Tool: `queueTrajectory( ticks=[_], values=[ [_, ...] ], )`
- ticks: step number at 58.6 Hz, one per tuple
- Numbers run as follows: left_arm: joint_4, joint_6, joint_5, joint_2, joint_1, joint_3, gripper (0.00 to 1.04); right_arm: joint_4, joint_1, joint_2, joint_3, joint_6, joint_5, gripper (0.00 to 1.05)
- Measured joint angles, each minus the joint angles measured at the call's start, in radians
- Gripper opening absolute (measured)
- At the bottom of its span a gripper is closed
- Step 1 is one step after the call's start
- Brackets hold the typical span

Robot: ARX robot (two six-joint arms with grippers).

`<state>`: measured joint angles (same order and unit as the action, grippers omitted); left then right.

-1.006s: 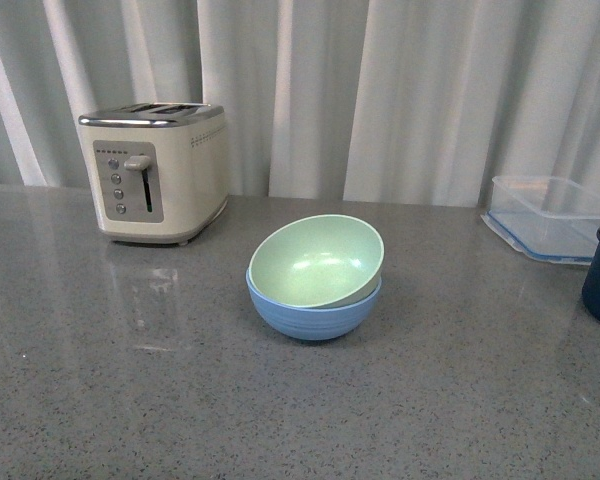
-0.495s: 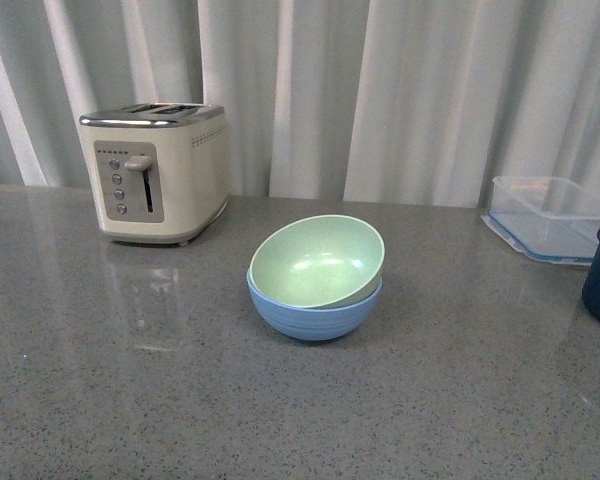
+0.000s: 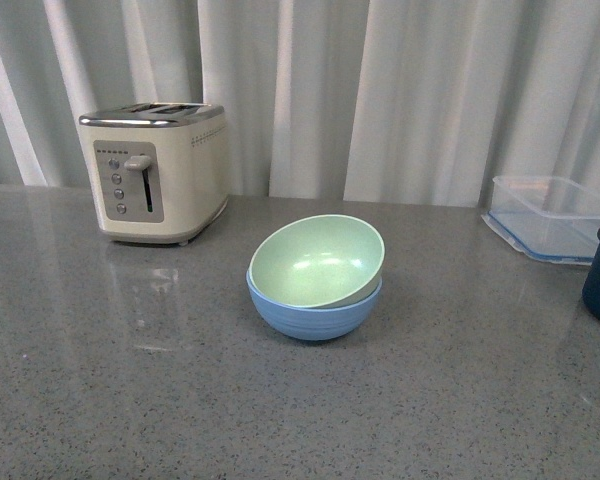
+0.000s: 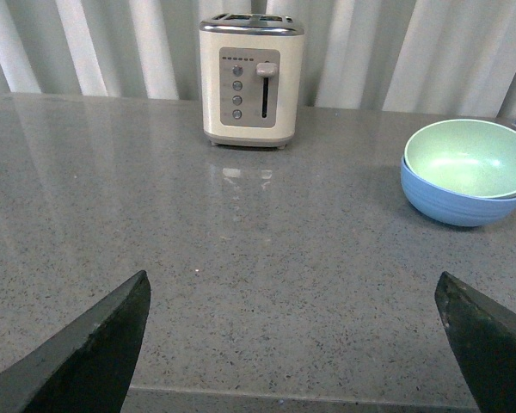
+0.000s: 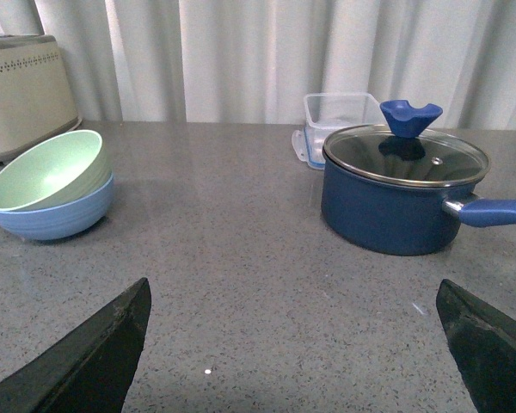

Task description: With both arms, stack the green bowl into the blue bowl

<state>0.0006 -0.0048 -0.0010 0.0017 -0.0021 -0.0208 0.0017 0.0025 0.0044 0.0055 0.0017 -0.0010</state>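
Observation:
The pale green bowl (image 3: 316, 262) rests tilted inside the light blue bowl (image 3: 313, 312) at the middle of the grey counter. Both show again in the left wrist view, green bowl (image 4: 466, 158) in blue bowl (image 4: 454, 202), and in the right wrist view, green bowl (image 5: 48, 171) in blue bowl (image 5: 53, 217). Neither arm appears in the front view. My left gripper (image 4: 294, 331) is open, well back from the bowls, with only bare counter between its fingers. My right gripper (image 5: 296, 335) is open too, apart from the bowls, holding nothing.
A cream toaster (image 3: 155, 171) stands at the back left. A clear blue-rimmed container (image 3: 548, 216) sits at the back right, and a dark navy pot (image 5: 397, 190) with a glass lid stands beside it. The counter's near edge (image 4: 284, 397) lies under the left gripper.

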Motion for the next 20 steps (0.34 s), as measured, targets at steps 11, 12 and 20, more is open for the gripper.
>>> queueTrajectory(
  ticks=[11, 12, 20],
  values=[
    [0.0, 0.0, 0.0, 0.0, 0.0, 0.0, 0.98, 0.0, 0.0, 0.0, 0.0, 0.0, 0.0, 0.95],
    [0.0, 0.0, 0.0, 0.0, 0.0, 0.0, 0.98, 0.0, 0.0, 0.0, 0.0, 0.0, 0.0, 0.95],
    [0.0, 0.0, 0.0, 0.0, 0.0, 0.0, 0.98, 0.0, 0.0, 0.0, 0.0, 0.0, 0.0, 0.95]
  ],
)
